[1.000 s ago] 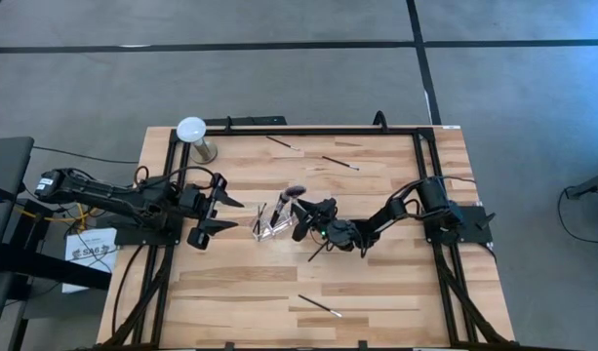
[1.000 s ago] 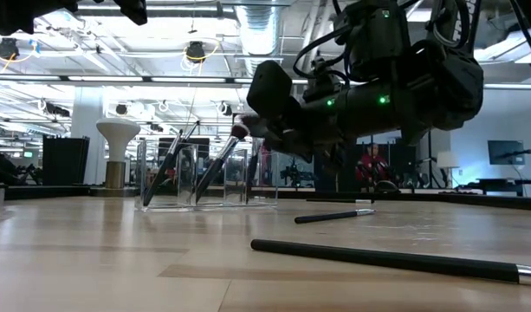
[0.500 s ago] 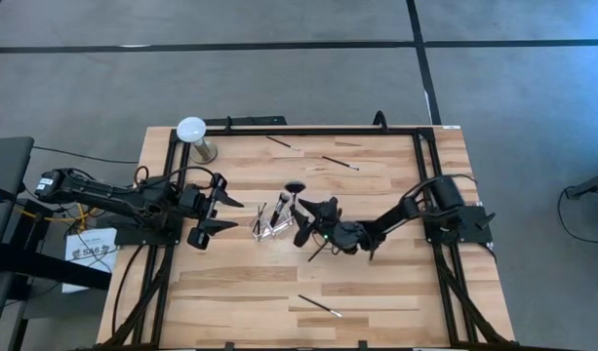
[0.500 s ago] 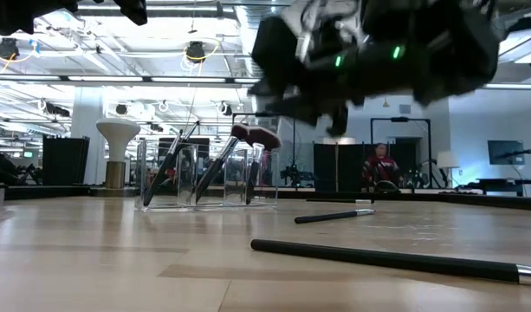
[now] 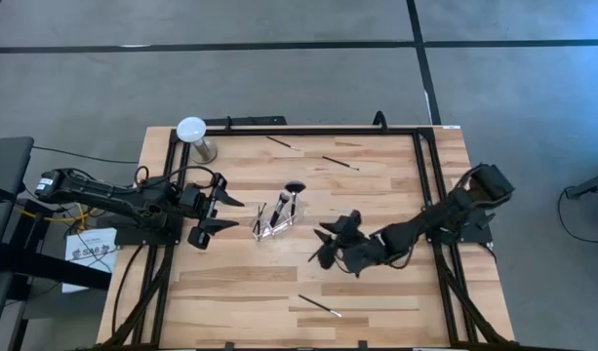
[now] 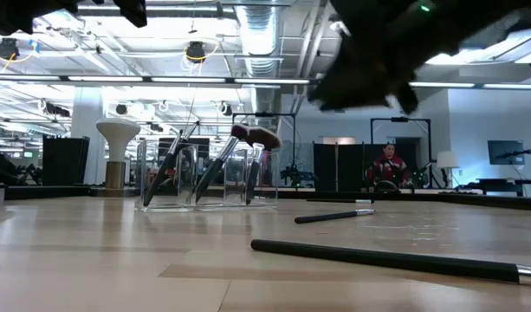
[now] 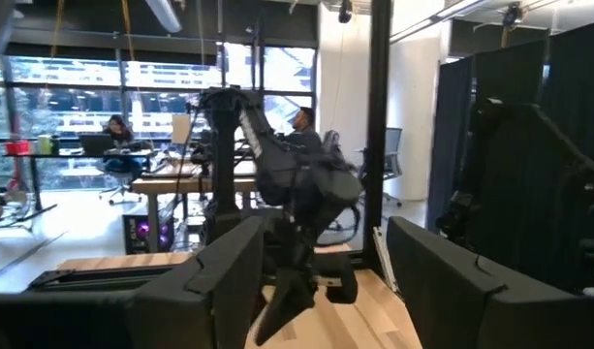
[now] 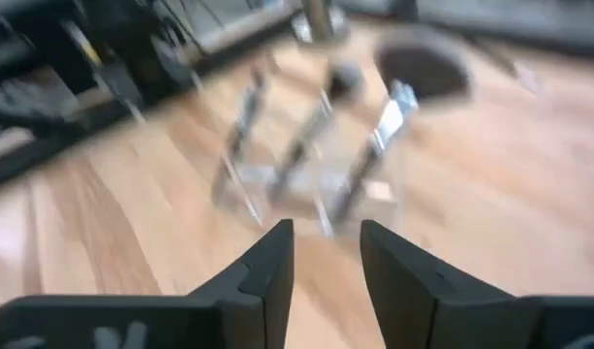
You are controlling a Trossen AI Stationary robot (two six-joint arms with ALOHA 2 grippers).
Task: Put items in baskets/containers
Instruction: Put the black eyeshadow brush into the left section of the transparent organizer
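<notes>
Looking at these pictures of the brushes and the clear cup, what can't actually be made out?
- Clear cup: how many brushes stand inside; too small in the high view, smeared in the right wrist view.
- Right gripper: a dark smear in the low view.
- Long brush: its end is cut off by the low view's edge.

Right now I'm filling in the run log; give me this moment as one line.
right hand: open, empty, beside clear cup | fan brush: in cup | left hand: open, waiting | loose brushes: on table
</notes>
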